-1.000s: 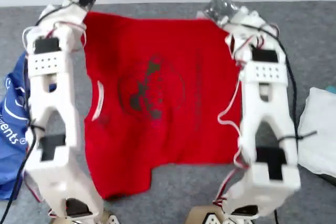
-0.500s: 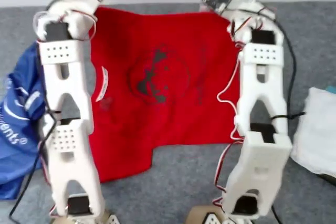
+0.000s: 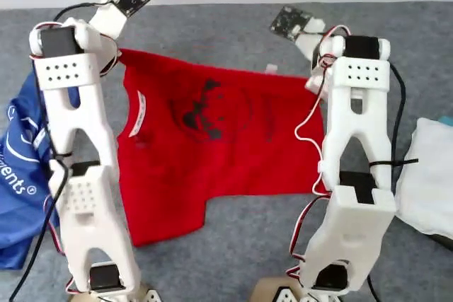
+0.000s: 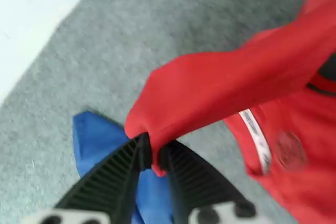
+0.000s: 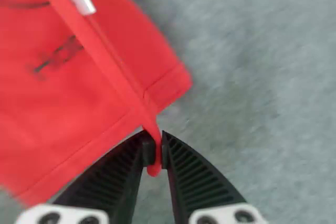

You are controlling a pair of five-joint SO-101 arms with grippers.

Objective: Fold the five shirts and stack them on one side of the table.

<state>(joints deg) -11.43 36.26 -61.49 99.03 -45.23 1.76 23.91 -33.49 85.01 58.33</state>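
Wrist views: left gripper [image 4: 152, 151] clamps a corner of the red shirt [image 4: 236, 87]; right gripper [image 5: 153, 148] pinches another. Limp, light cloth, probably best held by hems.

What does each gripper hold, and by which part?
Both hold the red shirt: the left gripper pinches a fold at its collar end, the right gripper a corner.

Red shirt [image 3: 212, 160]: soft matt cloth, flat dark print.
Blue shirt [image 3: 21, 175]: matt cloth.
White shirt [image 3: 428, 175]: matt cloth.
Surface [image 3: 233, 26]: grey, felt-like, rough, matt.
My left pincer [image 4: 152, 148]: black ribbed plastic, matt.
My right pincer [image 5: 155, 142]: black ribbed plastic, matt.
My arms [image 3: 78, 203]: smooth white plastic.
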